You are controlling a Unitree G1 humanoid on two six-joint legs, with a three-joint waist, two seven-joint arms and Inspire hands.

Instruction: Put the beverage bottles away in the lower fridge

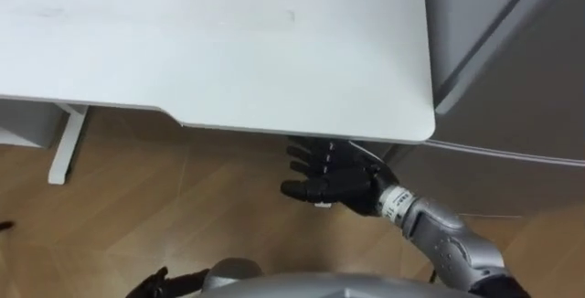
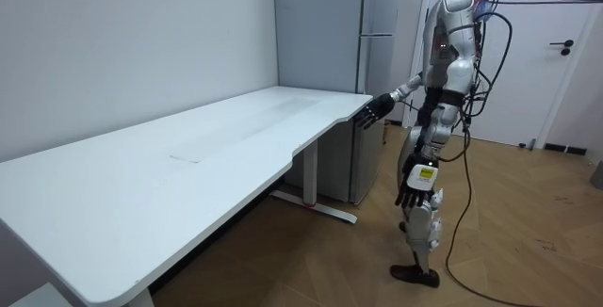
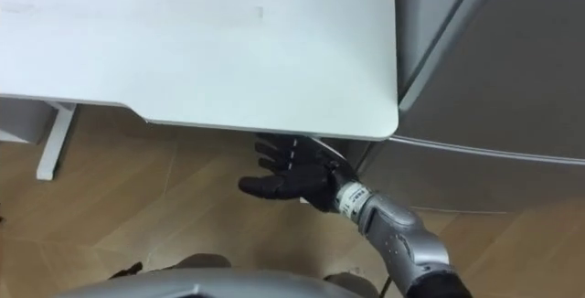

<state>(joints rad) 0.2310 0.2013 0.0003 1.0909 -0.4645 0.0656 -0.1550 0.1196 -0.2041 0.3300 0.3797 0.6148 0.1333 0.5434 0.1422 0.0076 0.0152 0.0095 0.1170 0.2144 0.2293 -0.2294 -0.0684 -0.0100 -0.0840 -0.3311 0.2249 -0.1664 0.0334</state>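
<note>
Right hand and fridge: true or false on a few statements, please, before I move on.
1. The right hand holds a drink. False: its fingers are spread open, holding nothing.
2. The right hand is by the corner of the table nearest the fridge. True.
3. The fridge stands open. False: its doors are shut.
4. The left hand hangs at the robot's side. True.

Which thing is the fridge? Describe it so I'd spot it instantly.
Find the long white table. At its rounded corner, near the robot's right hand, stands the fridge: the only tall grey cabinet, split by a horizontal seam.
</note>
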